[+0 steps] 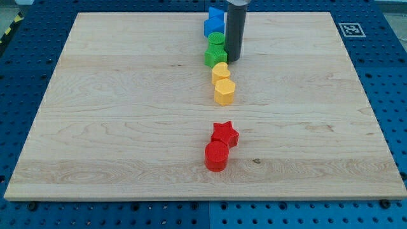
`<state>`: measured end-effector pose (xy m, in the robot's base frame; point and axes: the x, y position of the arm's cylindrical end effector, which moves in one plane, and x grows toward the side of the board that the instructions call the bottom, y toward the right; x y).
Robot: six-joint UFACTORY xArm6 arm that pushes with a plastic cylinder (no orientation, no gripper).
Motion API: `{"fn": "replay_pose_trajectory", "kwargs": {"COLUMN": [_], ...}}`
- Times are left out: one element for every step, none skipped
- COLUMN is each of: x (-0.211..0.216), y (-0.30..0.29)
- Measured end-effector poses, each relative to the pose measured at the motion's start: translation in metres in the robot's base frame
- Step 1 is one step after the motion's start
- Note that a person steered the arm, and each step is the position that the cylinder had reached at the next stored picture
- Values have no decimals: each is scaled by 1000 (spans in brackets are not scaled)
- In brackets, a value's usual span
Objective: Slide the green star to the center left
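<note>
- Pale wooden board [127,114] fills most of the view and lies on a blue perforated table [394,95]; a small black-and-white marker tag [348,28] sits at the board's top right corner.
- Dark straight rod comes down from the view's top edge, and my tip [233,60] rests on the board at the right side of the green blocks, touching or just beside the lower one.
- The tool is a bare rod with nothing to clench or release; it holds nothing and only presses sideways.
- Green ridged star block [215,56] lies in the upper middle of the board, directly at the view's left of my tip, well away from the board's centre left.
- A second green block [215,39], shape unclear, sits just above the star and touches it.
- Two blue blocks [214,21] stand close together at the board's top edge, above the green pair; the rod stands just to the right of them.
- Yellow heart-like block [220,70] sits just below the green star, and a yellow hexagonal block [224,91] touches it from below.
- Red star block [224,133] lies lower down, near the board's middle, with a red round cylinder block [217,156] touching it at lower left.
</note>
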<state>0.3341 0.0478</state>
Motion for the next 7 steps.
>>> {"fn": "replay_pose_trajectory", "kwargs": {"x": [-5,-4,0,3,7,22,24], "y": [-13,-14,-15,-15,-15,-17,-33]}}
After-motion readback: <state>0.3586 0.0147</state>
